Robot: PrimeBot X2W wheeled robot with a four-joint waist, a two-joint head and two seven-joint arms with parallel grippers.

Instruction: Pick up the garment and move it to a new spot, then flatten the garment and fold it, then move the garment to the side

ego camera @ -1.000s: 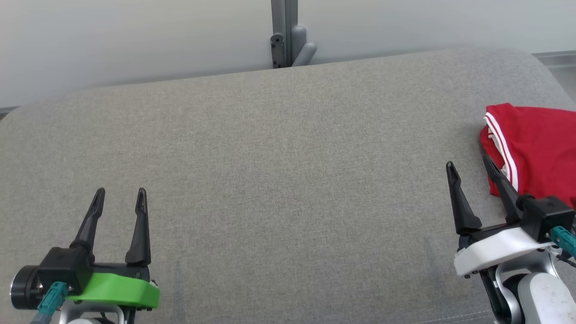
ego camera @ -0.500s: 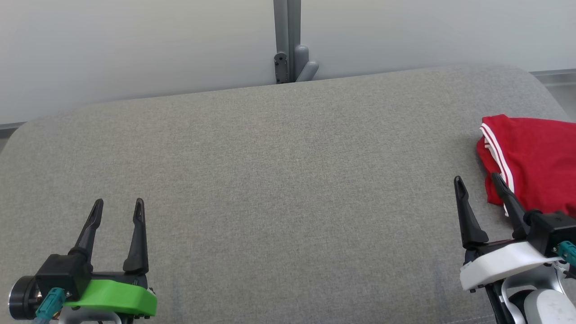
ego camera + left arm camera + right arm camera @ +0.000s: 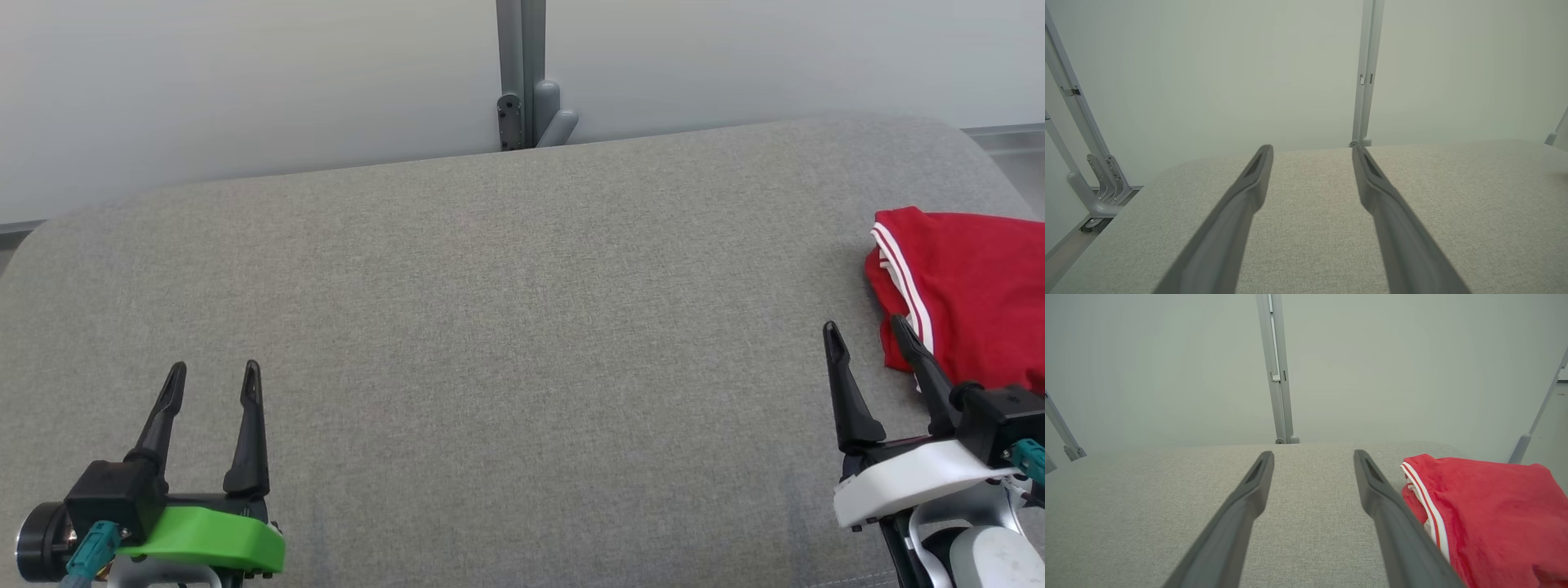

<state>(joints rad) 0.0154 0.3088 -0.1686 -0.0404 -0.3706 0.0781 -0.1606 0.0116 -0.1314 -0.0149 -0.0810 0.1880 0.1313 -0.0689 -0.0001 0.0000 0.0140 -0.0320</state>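
Note:
The garment [image 3: 971,294] is a red piece with white stripes, folded into a compact pile at the right edge of the grey padded table [image 3: 506,327]; the right wrist view shows the garment [image 3: 1486,514] lying just right of that gripper's fingers. My right gripper [image 3: 865,327] stands open at the lower right, apart from the cloth, its right finger overlapping the pile's near corner in the head view. At the lower left my left gripper [image 3: 214,371] is open and empty over bare table; the left wrist view shows the left gripper [image 3: 1310,149] above plain fabric.
A pale wall with a grey vertical post [image 3: 521,73] runs behind the table's far edge. Grey frame legs [image 3: 1090,171] stand beyond the table's left end. The table's corners are rounded, and the garment reaches the right side of the head view.
The head camera tilted between the earliest frame and half a second ago, shifting the whole scene down; since then nothing has moved. Both grippers stay open and the garment lies still.

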